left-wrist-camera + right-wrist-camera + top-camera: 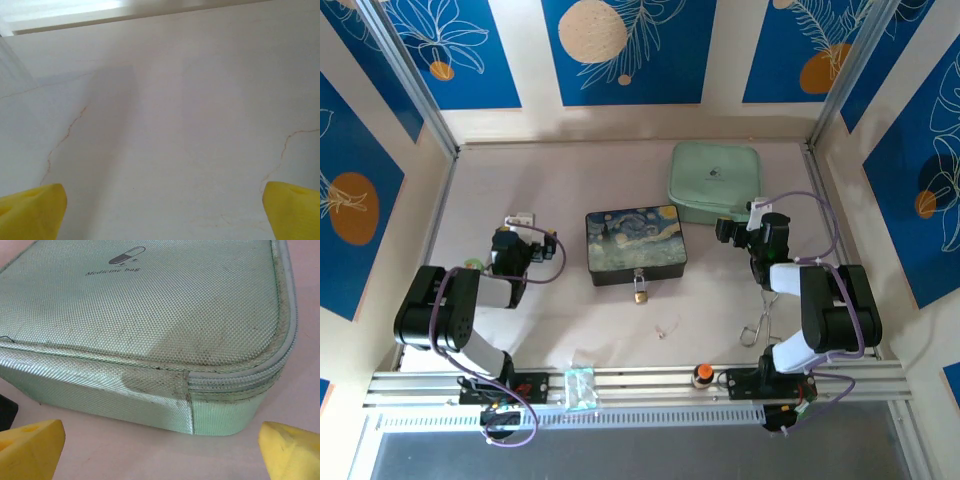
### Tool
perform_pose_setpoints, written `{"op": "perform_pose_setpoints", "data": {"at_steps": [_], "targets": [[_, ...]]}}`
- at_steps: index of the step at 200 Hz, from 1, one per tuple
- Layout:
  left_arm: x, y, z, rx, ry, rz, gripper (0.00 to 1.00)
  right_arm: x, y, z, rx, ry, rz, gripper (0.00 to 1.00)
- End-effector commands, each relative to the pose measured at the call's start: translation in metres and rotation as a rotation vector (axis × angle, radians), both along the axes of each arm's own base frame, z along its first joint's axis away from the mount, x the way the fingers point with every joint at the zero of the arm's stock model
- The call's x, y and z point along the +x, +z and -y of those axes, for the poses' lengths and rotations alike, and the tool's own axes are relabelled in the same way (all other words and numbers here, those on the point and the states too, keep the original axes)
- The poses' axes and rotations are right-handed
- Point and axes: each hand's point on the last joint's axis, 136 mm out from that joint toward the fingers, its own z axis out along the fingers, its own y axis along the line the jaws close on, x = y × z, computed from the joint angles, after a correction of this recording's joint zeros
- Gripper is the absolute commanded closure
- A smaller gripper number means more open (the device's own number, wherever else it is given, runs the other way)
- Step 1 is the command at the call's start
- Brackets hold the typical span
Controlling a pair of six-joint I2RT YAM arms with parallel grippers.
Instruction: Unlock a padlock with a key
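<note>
Pale pinkish tabletop is carrying everything. A mint-green medicine bag is lying at the far right. The right gripper is hovering before its near corner, yellow fingertips spread wide, holding nothing. A box painted with a starry night is sitting mid-table. The left gripper is facing bare table to the box's left, also spread wide and empty. A silver ring-handled tool is lying beside the right arm. The brass padlock is hanging at the box's near face. The thin key is lying flat just nearer the arm bases, apart from the padlock. Fetching the key is probably coming first. It is calling for a low, square pinch on its head, leaving the blade free, with the other gripper steadying the padlock.
</note>
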Motion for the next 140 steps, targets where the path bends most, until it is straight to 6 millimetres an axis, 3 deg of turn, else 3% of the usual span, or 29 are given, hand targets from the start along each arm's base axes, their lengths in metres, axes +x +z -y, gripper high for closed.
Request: {"op": "perform_pose_setpoints", "data": {"at_steps": [1, 140], "targets": [[0.0061, 0.0121, -0.0014, 0.0, -0.009, 0.045, 0.01, 0.0035, 0.0122, -0.0015, -0.007, 0.02, 0.036, 0.01], [0.0059, 0.0117, 0.0001, 0.001, -0.017, 0.043, 0.01, 0.0035, 0.0118, -0.0011, -0.003, 0.021, 0.033, 0.01]]}}
